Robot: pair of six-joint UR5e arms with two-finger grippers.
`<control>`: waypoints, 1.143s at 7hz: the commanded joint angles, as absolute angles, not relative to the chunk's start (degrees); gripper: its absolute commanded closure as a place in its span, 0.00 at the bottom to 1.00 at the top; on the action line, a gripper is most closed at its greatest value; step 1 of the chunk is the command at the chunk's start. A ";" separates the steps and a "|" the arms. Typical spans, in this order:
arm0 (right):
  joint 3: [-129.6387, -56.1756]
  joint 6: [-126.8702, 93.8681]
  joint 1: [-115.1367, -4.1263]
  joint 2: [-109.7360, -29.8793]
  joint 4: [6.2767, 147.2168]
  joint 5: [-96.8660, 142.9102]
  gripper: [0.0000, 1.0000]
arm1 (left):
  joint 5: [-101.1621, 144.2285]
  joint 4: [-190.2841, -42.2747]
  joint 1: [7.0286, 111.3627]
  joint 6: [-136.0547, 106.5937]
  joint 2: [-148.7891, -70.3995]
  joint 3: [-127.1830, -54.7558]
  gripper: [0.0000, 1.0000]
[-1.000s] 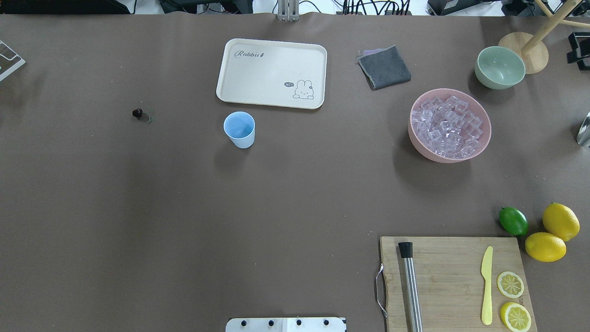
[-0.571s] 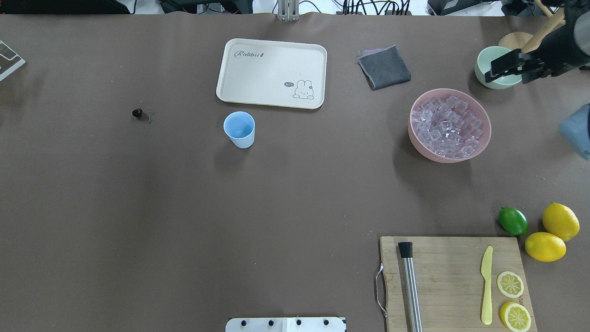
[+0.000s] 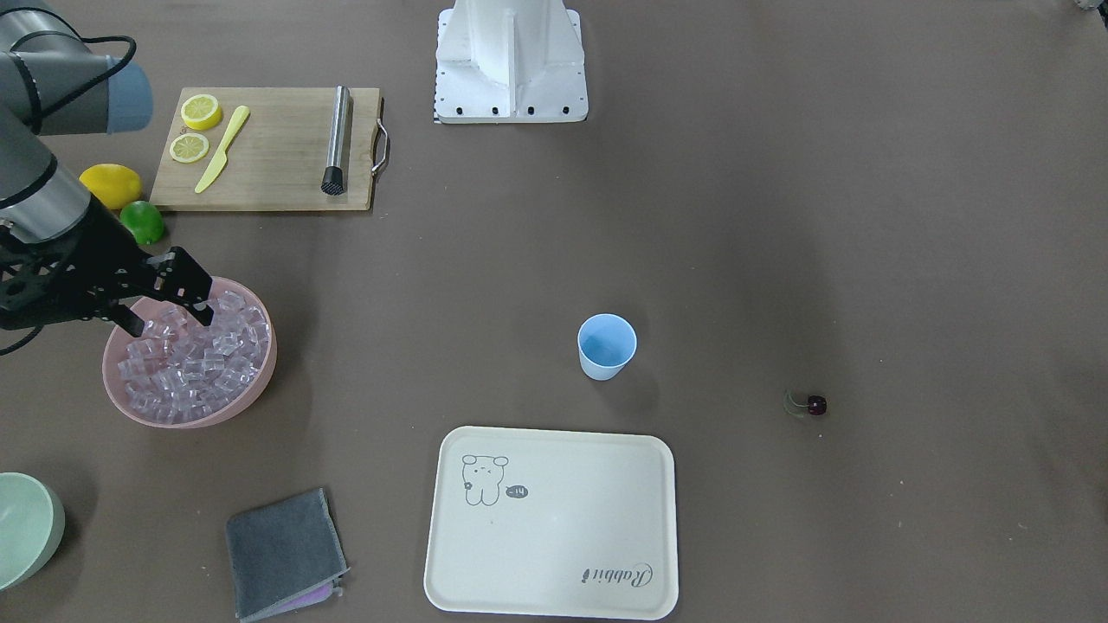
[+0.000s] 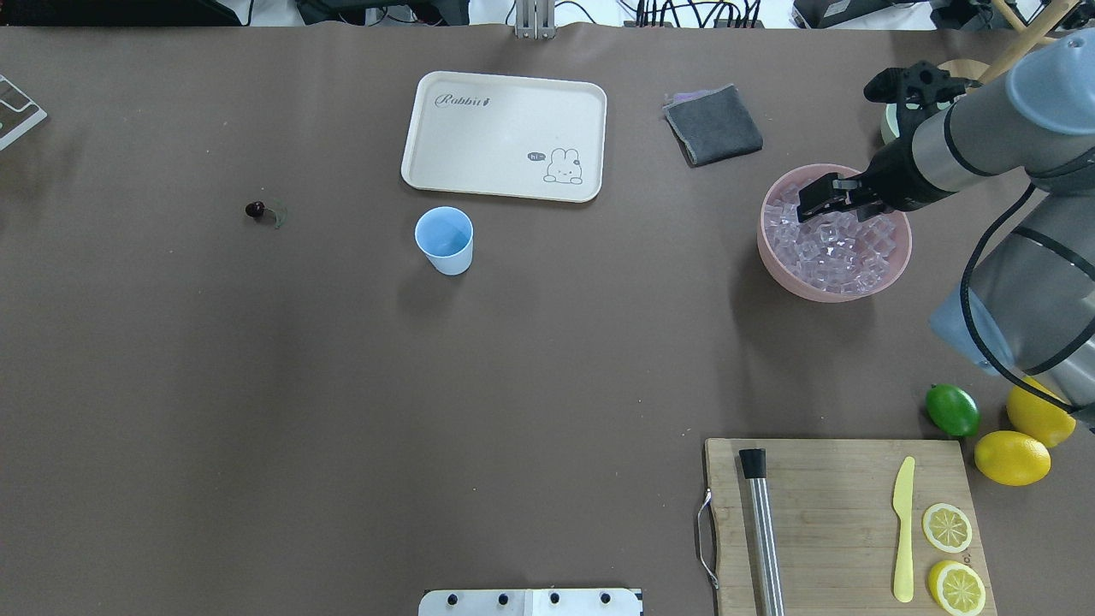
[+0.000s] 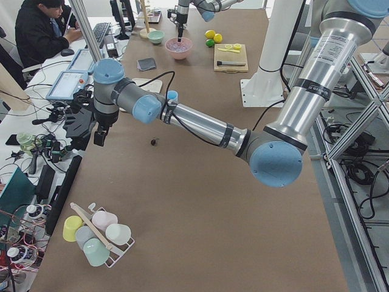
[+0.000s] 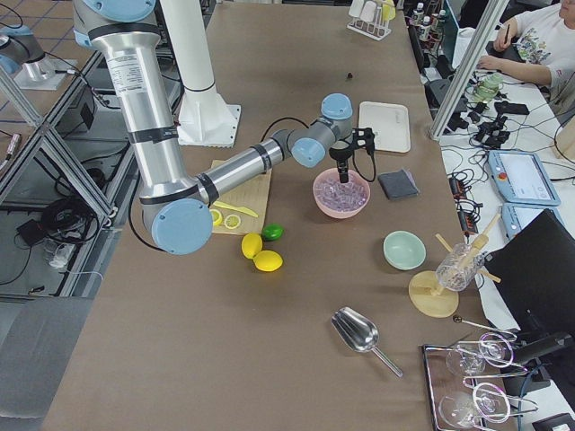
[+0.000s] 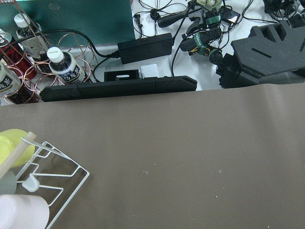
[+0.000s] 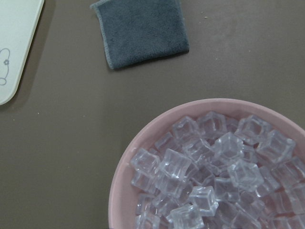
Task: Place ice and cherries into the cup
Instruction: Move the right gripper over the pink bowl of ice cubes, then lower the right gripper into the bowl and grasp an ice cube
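The light-blue cup [image 4: 445, 239] stands upright in front of the cream tray; it also shows in the front view [image 3: 606, 346]. The dark cherry [image 4: 255, 210] lies alone far to the cup's left in the top view, to its right in the front view [image 3: 816, 404]. The ice [image 4: 834, 244] fills the pink bowl [image 4: 770, 257]; the right wrist view shows the ice [image 8: 214, 176] close below. My right gripper [image 4: 823, 201] hovers over the bowl's far side, jaws apart and empty, as in the front view [image 3: 171, 322]. My left gripper [image 5: 100, 131] hangs by the table's far left edge; it is empty, but I cannot tell whether it is open.
A cream tray [image 4: 505, 137] and a grey cloth [image 4: 714, 124] lie at the back. A pale green bowl [image 3: 26, 528] stands beyond the pink bowl. A cutting board [image 4: 843, 522] with muddler, knife and lemon slices, a lime [image 4: 952, 409] and lemons [image 4: 1012, 458] sit front right.
My right arm has come in from the right edge and swung left, from over the green bowl to over the pink ice bowl. The cup, cherry and ice have not moved.
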State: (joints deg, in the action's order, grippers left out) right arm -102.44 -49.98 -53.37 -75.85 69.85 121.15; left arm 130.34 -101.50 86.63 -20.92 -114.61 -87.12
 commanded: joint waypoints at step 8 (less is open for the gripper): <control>-94.84 -49.75 -51.33 -73.48 69.61 120.50 0.20 | 130.25 -101.51 86.75 -21.09 -114.43 -87.19 0.02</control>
